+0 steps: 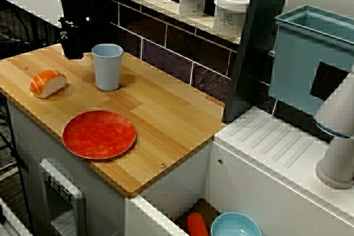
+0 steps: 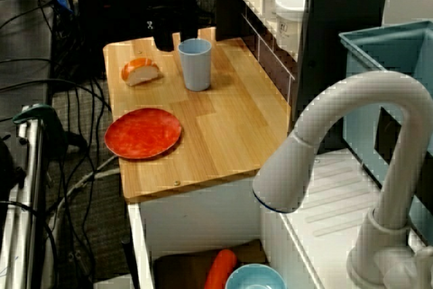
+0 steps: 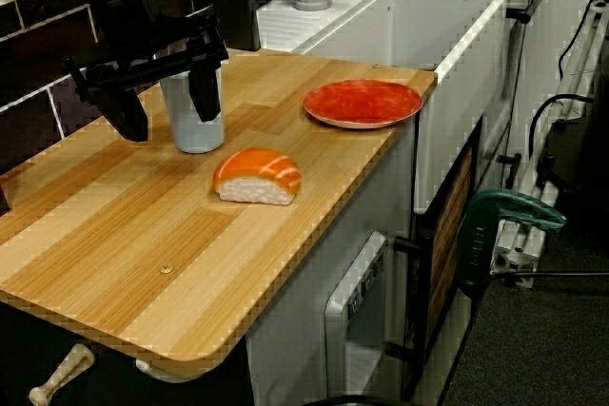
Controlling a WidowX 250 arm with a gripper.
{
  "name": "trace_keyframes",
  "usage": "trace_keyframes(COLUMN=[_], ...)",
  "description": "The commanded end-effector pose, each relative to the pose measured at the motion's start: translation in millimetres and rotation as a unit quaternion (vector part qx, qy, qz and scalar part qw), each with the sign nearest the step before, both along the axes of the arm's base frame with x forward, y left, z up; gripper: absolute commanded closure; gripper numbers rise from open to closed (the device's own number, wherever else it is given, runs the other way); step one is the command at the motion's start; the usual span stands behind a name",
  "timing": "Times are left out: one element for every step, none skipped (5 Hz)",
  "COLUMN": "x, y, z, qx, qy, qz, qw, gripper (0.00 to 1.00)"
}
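My black gripper (image 3: pixel 166 111) hangs open and empty over the back of the wooden counter (image 3: pixel 143 244), its fingertips just above the board. A light blue cup (image 3: pixel 197 125) stands upright right beside it, partly hidden by one finger (image 3: pixel 205 97) in the view from the counter's end. In the view from the front, the gripper (image 1: pixel 72 52) is left of the cup (image 1: pixel 108 66) and apart from it. A piece of salmon sushi (image 1: pixel 48 83) lies nearer the counter's front edge. A red plate (image 1: pixel 99 134) sits empty further along. The view from the sink side shows the gripper (image 2: pixel 174 40), the cup (image 2: pixel 195 64) and the sushi (image 2: pixel 140 71).
White jars (image 1: pixel 231 12) stand on the shelf above the tiled back wall. Right of the counter is a sink holding a blue bowl (image 1: pixel 235 226) and an orange object (image 1: pixel 196 225), with a grey faucet (image 2: pixel 352 140) and a teal bin (image 1: pixel 310 53) behind.
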State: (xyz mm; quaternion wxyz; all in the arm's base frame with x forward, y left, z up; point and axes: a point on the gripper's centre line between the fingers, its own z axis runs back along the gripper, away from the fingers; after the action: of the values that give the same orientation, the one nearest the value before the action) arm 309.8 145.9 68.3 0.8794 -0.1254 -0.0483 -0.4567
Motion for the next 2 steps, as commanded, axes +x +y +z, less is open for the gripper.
trace_keyframes(x=[0.2,-0.9], y=[-3.0,-10.9], z=[13.3,10.0], qx=[0.000,0.001], qy=[-0.015,-0.013], qz=[-0.009,-0.011], qw=[0.9998,0.9999], gripper=[0.00,0.00])
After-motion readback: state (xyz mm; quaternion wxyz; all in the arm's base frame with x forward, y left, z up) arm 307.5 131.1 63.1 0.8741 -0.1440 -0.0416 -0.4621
